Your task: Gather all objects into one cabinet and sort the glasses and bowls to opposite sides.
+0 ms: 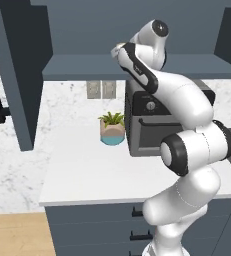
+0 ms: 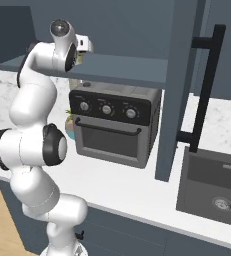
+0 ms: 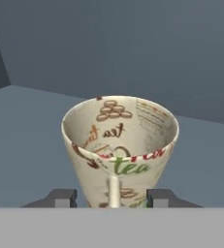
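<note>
Closing in on a beige cup (image 3: 119,145), w/ our gripper (image 3: 112,197) reaching inside the wall cabinet (image 2: 179,75). Hand view: the cup is sitting upright on the cabinet's slate-blue floor, mouth open toward us, lettering printed on it, and our two dark fingertips (image 3: 62,197) are flanking its narrow lower end, one each side. Jaws are standing about halfway, near the cup's sides; whether they're already pinching it or only bracketing it, we can't tell from these pics. We're judging the low approach makes sense: the cup tapers, so the base is the slimmest spot to take it, and going in level is keeping the wrist under the cabinet's top.

Working outward: the arm is folding up high from the base, elbow bent over the counter (image 1: 87,170), wrist tucked into the open shelf level. Below the wrist the black oven-like appliance (image 2: 114,127) is sitting on the counter, so any drop straight down is blocked; we're thinking the way out is back toward us, not down. Beside the oven a small plant pot (image 1: 112,131) w/ teal base is standing, apart from the arm. Farther right, the tall cabinet door w/ black bar handle (image 2: 204,90) is hanging open, edge-on, and a dark sink (image 2: 212,187) is lying beyond it. Behind the cup, bare cabinet back wall.
</note>
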